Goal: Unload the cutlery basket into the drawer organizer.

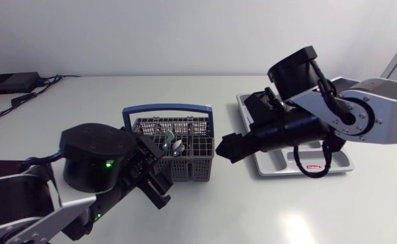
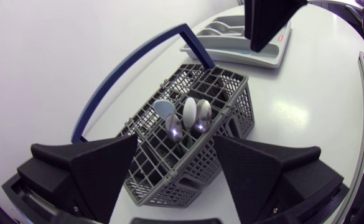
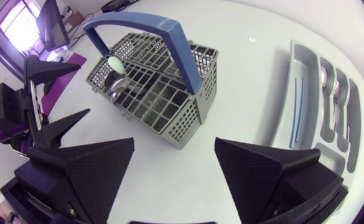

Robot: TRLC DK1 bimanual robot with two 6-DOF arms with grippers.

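Two grippers face one grey cutlery basket (image 1: 188,169) on the white bench (image 1: 83,102). The left gripper (image 1: 156,181) hangs with its fingers spread wide and nothing held. In its wrist view the left gripper (image 2: 175,139) has the near end of the basket (image 2: 169,186) directly below and ahead, between its open fingers; whether they touch the mesh I cannot tell. Four spoons (image 2: 185,115) stand bowls-up in a compartment just ahead of it, and the blue handle (image 2: 126,74) arches over the basket beyond them. The right gripper (image 1: 225,150) sits just beside the basket's other end, equally wide open and empty. From its own camera, the right gripper (image 3: 175,142) has the basket (image 3: 188,124) just ahead, with one pale spoon bowl (image 3: 116,65) showing at the far side. The drawer organizer (image 3: 306,93) lies beside this gripper, away from the basket, with a few pieces of cutlery (image 3: 334,93) in its compartments.
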